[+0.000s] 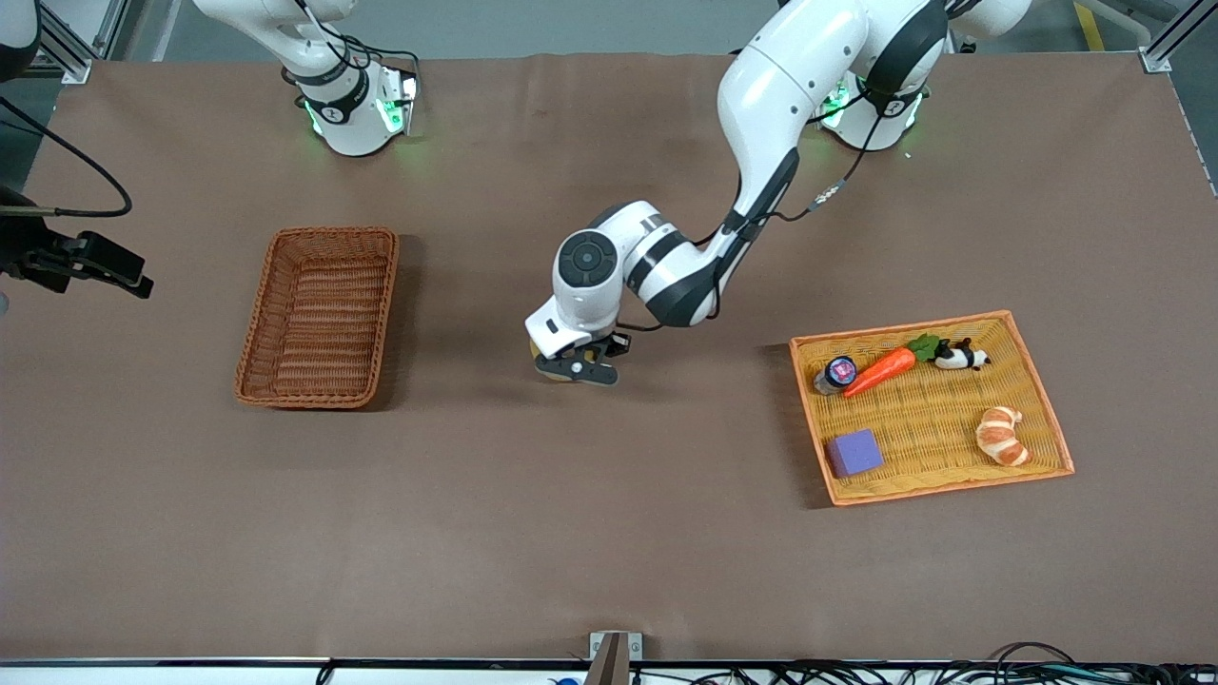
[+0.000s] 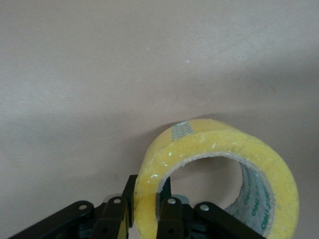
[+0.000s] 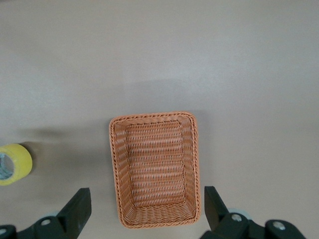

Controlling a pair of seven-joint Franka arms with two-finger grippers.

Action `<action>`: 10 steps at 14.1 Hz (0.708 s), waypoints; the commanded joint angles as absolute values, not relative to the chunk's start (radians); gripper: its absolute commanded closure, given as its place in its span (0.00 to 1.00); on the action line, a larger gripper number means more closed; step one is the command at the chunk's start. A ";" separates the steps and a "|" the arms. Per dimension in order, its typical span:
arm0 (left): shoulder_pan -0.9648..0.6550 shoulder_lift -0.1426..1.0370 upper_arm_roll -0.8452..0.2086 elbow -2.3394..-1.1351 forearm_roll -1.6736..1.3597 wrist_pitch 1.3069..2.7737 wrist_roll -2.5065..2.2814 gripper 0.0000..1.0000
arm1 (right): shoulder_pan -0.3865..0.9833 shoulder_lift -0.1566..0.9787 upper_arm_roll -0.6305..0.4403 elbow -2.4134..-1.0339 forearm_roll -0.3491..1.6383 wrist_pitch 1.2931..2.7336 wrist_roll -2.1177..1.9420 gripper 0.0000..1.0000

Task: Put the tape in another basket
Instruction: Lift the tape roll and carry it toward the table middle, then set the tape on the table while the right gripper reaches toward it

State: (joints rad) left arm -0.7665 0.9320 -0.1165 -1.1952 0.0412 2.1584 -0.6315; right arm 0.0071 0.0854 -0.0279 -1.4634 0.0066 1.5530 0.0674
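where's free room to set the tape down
The deep basket holds nothing. Bare table spans between it and the tray. The tray has free room too. The left gripper holds the tape; the right gripper waits open.

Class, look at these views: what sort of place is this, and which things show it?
Probably a robotics lab: two arms bolted at a brown-covered table, aluminium framing at its corners, cables along its edge, and practice props, including a toy carrot, in a flat tray.

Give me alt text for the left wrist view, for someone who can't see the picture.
The left tool is shut on the wall of a yellowish tape roll, one finger inside the ring and the other outside. The roll's open core, with green print on its lining, faces the camera. Bare brown table fills everything else in view.
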 commanded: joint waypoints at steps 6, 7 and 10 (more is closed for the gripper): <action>-0.784 0.999 -0.118 -1.124 0.037 2.178 -0.582 0.95 | -0.003 0.075 -0.012 -1.477 0.006 1.554 0.054 0.00; -0.785 0.997 -0.118 -1.124 0.037 2.183 -0.549 0.92 | -0.003 0.075 -0.012 -1.477 0.006 1.554 0.054 0.00; -0.792 0.996 -0.118 -1.126 0.037 2.232 -0.511 0.83 | -0.003 0.075 -0.011 -1.479 0.006 1.552 0.054 0.00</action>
